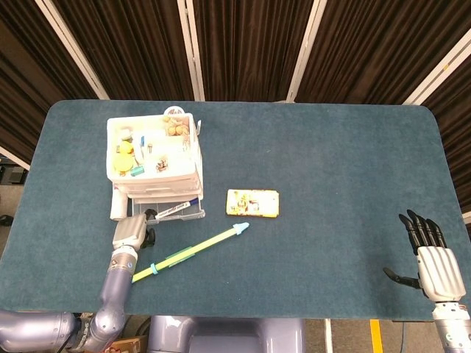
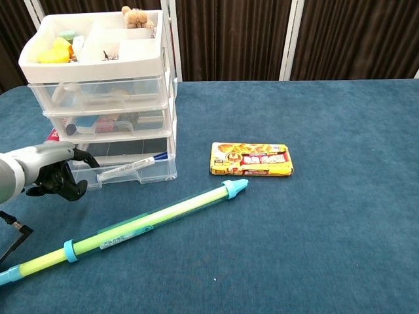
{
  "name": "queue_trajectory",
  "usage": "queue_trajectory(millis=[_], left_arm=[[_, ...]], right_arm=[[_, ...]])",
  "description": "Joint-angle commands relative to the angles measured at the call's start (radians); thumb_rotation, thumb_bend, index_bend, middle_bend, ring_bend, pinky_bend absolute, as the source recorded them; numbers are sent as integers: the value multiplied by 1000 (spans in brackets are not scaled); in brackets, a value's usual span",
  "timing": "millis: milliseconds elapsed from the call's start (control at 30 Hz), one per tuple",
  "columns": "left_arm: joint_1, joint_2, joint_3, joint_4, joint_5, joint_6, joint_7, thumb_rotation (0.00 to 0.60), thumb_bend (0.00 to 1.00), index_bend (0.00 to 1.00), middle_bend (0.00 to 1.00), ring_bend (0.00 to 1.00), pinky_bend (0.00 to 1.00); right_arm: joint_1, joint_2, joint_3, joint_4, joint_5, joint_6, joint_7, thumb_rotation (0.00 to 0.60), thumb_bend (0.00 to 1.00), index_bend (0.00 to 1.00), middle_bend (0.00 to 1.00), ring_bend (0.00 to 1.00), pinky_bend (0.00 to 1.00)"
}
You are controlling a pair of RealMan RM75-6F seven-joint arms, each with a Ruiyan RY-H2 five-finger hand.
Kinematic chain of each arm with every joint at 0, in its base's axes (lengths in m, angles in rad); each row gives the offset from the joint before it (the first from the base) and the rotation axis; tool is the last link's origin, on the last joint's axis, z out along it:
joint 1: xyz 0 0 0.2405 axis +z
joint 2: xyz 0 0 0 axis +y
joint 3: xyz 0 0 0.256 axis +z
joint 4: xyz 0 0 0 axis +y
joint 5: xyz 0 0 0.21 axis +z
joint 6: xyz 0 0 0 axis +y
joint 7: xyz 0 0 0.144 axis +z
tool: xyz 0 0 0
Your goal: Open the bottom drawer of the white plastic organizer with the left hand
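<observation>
White plastic organizer [image 1: 153,158] with three clear drawers stands near the far left of a blue felt table [image 1: 331,169]. Its open top tray holds small items, among them a yellow piece and a tan plush toy. The bottom drawer [image 2: 124,171] sticks out a little way toward the robot, further than the two drawers above it, and a white marker with a blue cap [image 2: 131,166] lies inside it.

At the drawer's front left corner is the left hand [image 2: 55,175], its dark fingers curled in against the front edge. Whether they are hooked on the drawer or only touching it cannot be told from either view.

Just in front of the drawer, a long yellow-green tube with a light blue tip [image 2: 141,225] lies diagonally on the felt, near the hand but apart from it. To the right of the organizer lies a flat yellow snack packet [image 2: 251,159].

Far off at the near right edge of the table, the right hand [image 1: 429,257] hovers with fingers spread, holding nothing.
</observation>
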Motion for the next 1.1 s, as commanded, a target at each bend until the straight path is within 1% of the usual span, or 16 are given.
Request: queue_trajectory(millis=[33, 200, 400, 467, 500, 567, 600, 667, 733, 767, 800, 833, 933, 1000, 1100], left_arm=[[22, 22, 29, -36, 33, 2, -21, 600, 643, 343, 1000, 922, 912], [58, 67, 82, -97, 86, -3, -53, 600, 643, 367, 1000, 922, 912], [85, 104, 123, -134, 129, -20, -85, 600, 644, 374, 1000, 922, 912], [91, 113, 131, -145, 149, -23, -96, 600, 642, 341, 1000, 920, 911], [95, 116, 135, -149, 163, -22, -103, 600, 637, 307, 996, 913, 910], [104, 119, 142, -151, 209, -15, -122, 600, 594, 240, 976, 888, 896], [109, 119, 147, -147, 240, -9, -132, 600, 538, 194, 943, 854, 872], [120, 119, 162, -135, 304, 9, -144, 600, 392, 99, 813, 734, 786], [134, 124, 185, -119, 374, 32, -147, 600, 212, 13, 554, 497, 647], [140, 128, 198, -112, 408, 44, -144, 600, 175, 3, 472, 420, 596], [147, 131, 210, -104, 442, 58, -143, 600, 137, 0, 373, 325, 526], [156, 137, 222, -100, 477, 70, -147, 600, 103, 0, 299, 260, 471], [180, 168, 250, -96, 559, 92, -173, 600, 54, 0, 195, 162, 409], [197, 200, 268, -98, 613, 100, -199, 600, 54, 0, 162, 124, 368], [232, 269, 310, -86, 744, 127, -260, 600, 54, 0, 105, 57, 265]], right_arm=[[0, 0, -1, 0, -1, 1, -1, 600, 92, 0, 0, 0, 0], [-1, -3, -1, 0, -1, 2, -6, 600, 92, 0, 0, 0, 0], [-2, -3, -1, -1, 0, 2, -10, 600, 92, 0, 0, 0, 0], [-2, -4, -1, -2, 0, 2, -11, 600, 92, 0, 0, 0, 0], [-2, -4, -1, -2, 1, 2, -11, 600, 92, 0, 0, 0, 0], [-2, -4, -1, -2, 0, 2, -11, 600, 92, 0, 0, 0, 0], [-2, -3, -1, -2, 0, 2, -11, 600, 92, 0, 0, 0, 0], [-2, -3, -1, -2, 0, 2, -10, 600, 92, 0, 0, 0, 0], [-2, -3, -1, -1, 1, 2, -10, 600, 92, 0, 0, 0, 0], [-2, -3, -1, -1, 1, 1, -10, 600, 92, 0, 0, 0, 0], [-2, -3, -1, 1, -1, 2, -12, 600, 91, 0, 0, 0, 0], [-1, -3, -2, 4, -4, 2, -16, 600, 91, 0, 0, 0, 0], [-2, -5, -4, 3, -4, 1, -14, 600, 92, 0, 0, 0, 0], [-2, -5, -2, 3, 1, 0, -13, 600, 92, 0, 0, 0, 0], [-2, -1, 3, 1, 10, 0, -7, 600, 92, 0, 0, 0, 0]])
